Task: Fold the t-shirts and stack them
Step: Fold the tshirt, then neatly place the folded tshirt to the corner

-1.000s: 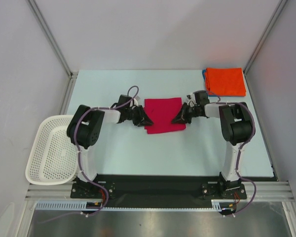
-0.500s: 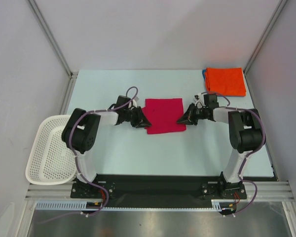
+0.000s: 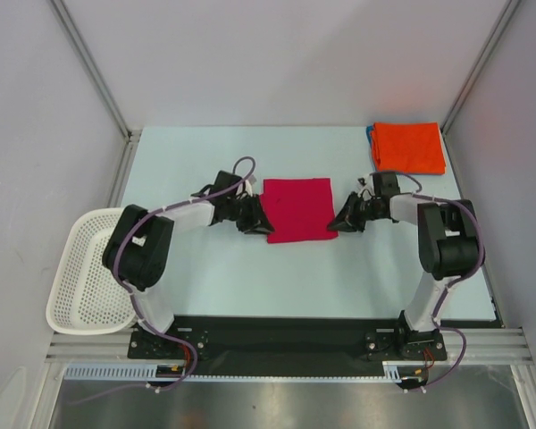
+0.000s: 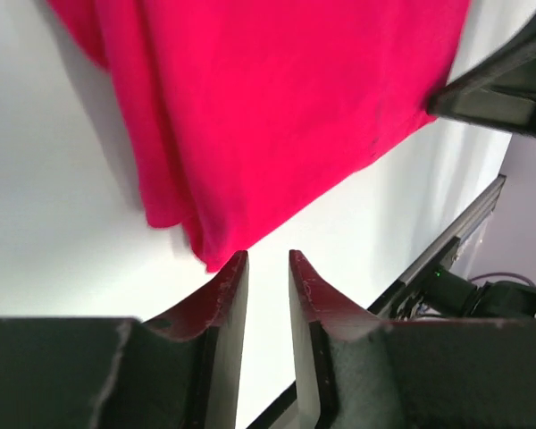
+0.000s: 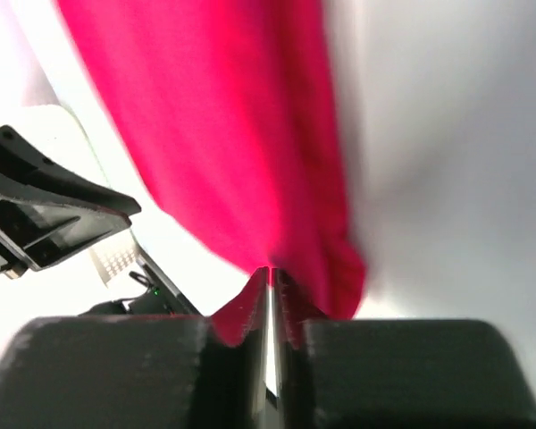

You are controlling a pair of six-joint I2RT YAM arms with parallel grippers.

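A crimson t-shirt (image 3: pixel 297 209), folded to a rectangle, lies flat mid-table. My left gripper (image 3: pixel 267 224) rests at its near left corner. In the left wrist view the left gripper (image 4: pixel 268 257) is open by a narrow gap showing only table, and the crimson t-shirt (image 4: pixel 277 107) ends just past the left fingertip. My right gripper (image 3: pixel 333 221) sits at the near right corner. In its wrist view the right gripper (image 5: pixel 271 271) is shut to a thin slit, tips at the edge of the crimson t-shirt (image 5: pixel 223 134). The folded orange t-shirt (image 3: pixel 409 147) lies back right, with a blue edge (image 3: pixel 372 134) showing under it.
A white perforated basket (image 3: pixel 80 268) stands at the table's left edge beside the left arm. Metal frame posts and grey walls close in the table on the left, right and back.
My right gripper has slid a little to the right, but is still over the shirt's near right corner. The left arm's elbow has swung left; its gripper stays at the shirt's left corner.
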